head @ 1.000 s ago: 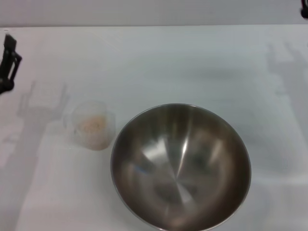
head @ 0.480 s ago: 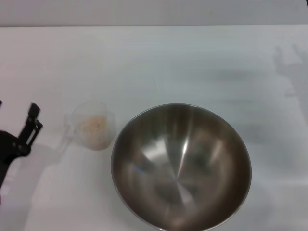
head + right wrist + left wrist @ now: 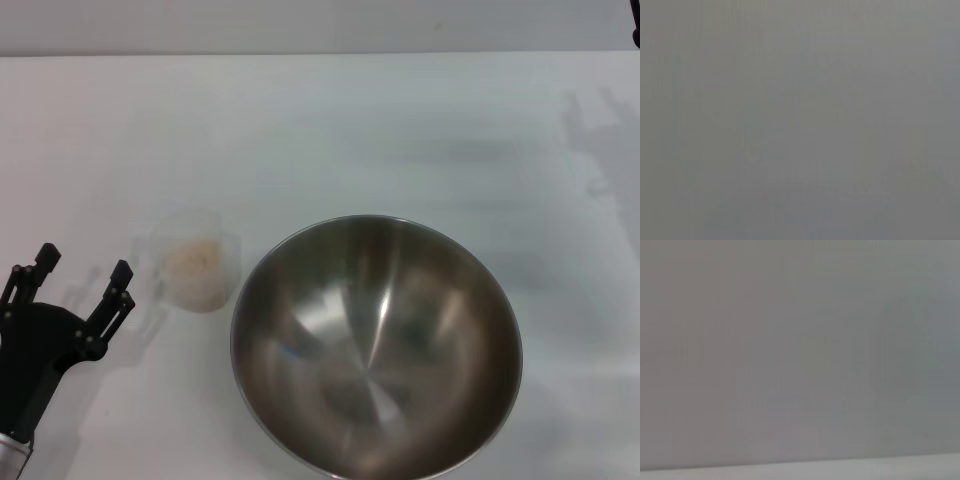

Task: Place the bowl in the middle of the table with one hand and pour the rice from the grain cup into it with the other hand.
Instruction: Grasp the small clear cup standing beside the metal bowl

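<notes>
The bowl (image 3: 375, 345), a large shiny steel one, sits on the white table (image 3: 320, 130) right of centre near the front edge, and its inside holds nothing. Just left of it stands the small frosted grain cup (image 3: 195, 265), upright, with pale rice (image 3: 193, 262) in it. My left gripper (image 3: 83, 266) is at the front left, open, its black fingertips pointing toward the back, a short way left of the cup and apart from it. Only a dark sliver of my right gripper (image 3: 636, 38) shows at the top right edge, far from both objects. The right wrist view shows only plain grey, the left one grey with a white strip along the bottom.
The table's back edge (image 3: 320, 53) runs across the top of the head view, with a pale wall behind it. A faint shadow of the right arm (image 3: 600, 140) lies on the table at the far right.
My left gripper has come from the far left edge down toward the front and then right, closing in on the cup's left side. Cup and bowl have not moved.
</notes>
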Motion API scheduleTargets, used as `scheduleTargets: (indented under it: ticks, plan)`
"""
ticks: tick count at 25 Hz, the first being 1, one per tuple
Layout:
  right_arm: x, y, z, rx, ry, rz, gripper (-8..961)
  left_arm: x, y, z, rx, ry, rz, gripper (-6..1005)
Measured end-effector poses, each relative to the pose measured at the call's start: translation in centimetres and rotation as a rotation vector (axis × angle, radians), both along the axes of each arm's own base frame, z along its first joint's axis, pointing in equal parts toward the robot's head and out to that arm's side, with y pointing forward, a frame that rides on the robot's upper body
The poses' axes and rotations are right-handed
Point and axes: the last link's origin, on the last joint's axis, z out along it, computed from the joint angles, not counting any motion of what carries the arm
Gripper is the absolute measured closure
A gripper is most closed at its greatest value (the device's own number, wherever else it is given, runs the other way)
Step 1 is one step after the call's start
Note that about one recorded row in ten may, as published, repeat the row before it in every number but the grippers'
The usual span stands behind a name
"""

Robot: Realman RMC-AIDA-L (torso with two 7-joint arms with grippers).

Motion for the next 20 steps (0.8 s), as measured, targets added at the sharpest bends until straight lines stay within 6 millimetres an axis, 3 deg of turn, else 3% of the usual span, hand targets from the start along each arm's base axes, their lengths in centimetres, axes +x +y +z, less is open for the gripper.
scheduleTargets:
  ticks: [20]
  plan:
    - [0.3,-0.3,0.1,0.009,-0.007,-0.007,469,-0.4,2.9,-1.1,-0.076,0.060,0.048,290]
